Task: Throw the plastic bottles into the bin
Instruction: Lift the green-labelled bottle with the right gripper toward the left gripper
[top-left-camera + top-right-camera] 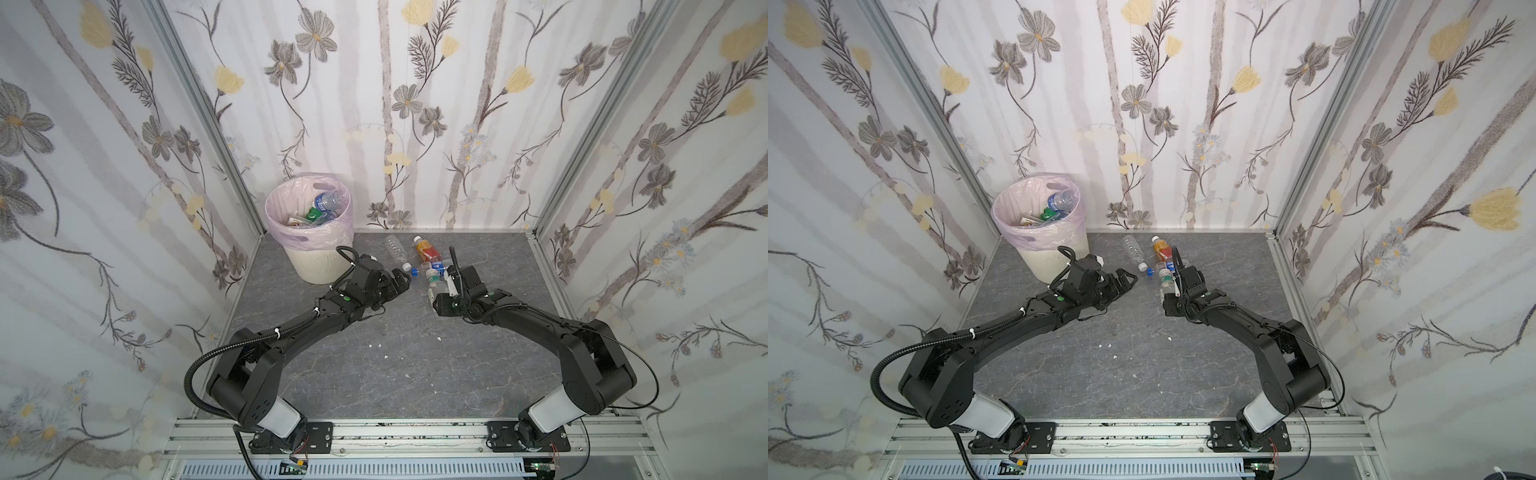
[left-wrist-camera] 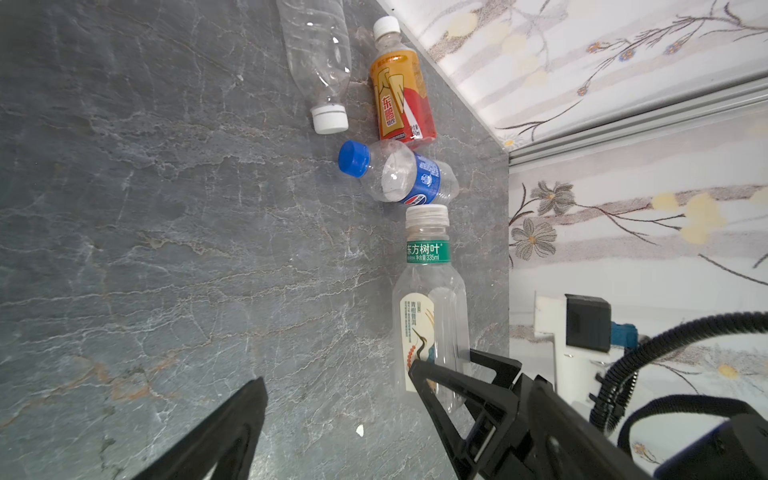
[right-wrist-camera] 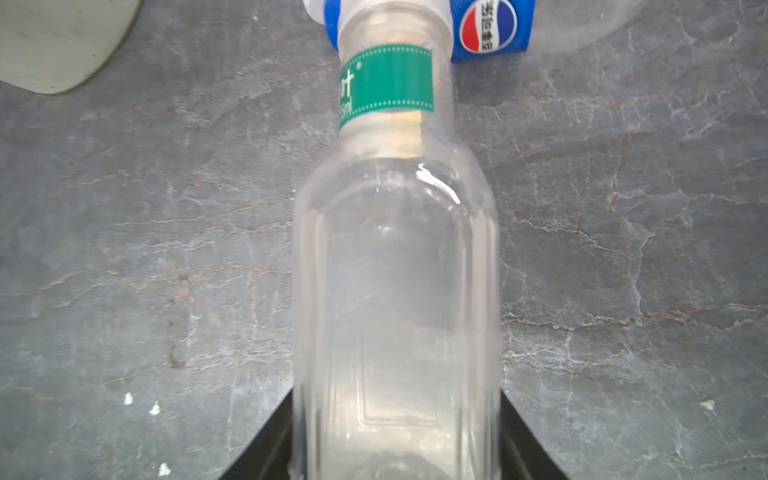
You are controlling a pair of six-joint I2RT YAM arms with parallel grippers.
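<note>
Overhead, in a top view, the bin [image 1: 309, 264] stands back left with bottles [image 1: 328, 201] inside; the left gripper [image 1: 403, 281] hangs spread. Left wrist: clear bottle [image 2: 318, 54], orange bottle [image 2: 401, 95] and blue-label bottle [image 2: 409, 174] crowd the cap end of the green-banded bottle [image 2: 430, 291]. Right wrist: the right gripper [image 3: 397, 440] pinches that bottle's base.

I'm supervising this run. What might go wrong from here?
The right gripper holds the green-label bottle only at its base, so it may pivot or slip. Its cap is right by the blue-capped bottle, which a lift may set rolling. The left gripper sits between it and the bin.
</note>
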